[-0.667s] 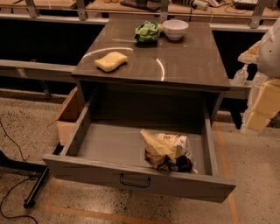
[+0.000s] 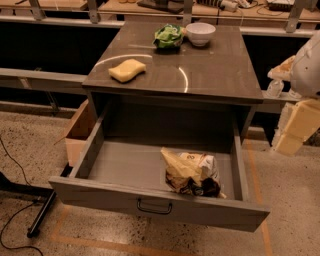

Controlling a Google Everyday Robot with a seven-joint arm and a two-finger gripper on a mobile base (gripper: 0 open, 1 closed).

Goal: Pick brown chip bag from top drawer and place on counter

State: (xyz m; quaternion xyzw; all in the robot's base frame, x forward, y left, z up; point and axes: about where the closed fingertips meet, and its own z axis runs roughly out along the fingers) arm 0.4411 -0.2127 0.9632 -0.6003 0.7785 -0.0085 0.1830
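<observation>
Single high view, fairly near, looking down from the front at top drawer (image 2: 125,167) and counter (image 2: 215,70) — gripper (image 2: 296,127) at right edge.

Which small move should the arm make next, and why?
Probably bring the gripper, now at the picture's right edge outside the top drawer, over the brown chip bag: the bag lies untouched in the open drawer's right part, not yet on the counter.

You have a speckled terrazzo floor (image 2: 30,135) crossed by orange tape lines (image 2: 90,244), a cardboard box (image 2: 80,132) at left above a dark stand leg (image 2: 42,215), long workbenches (image 2: 60,4) behind in dim warm light, and the gripper (image 2: 296,127) at the right edge.
</observation>
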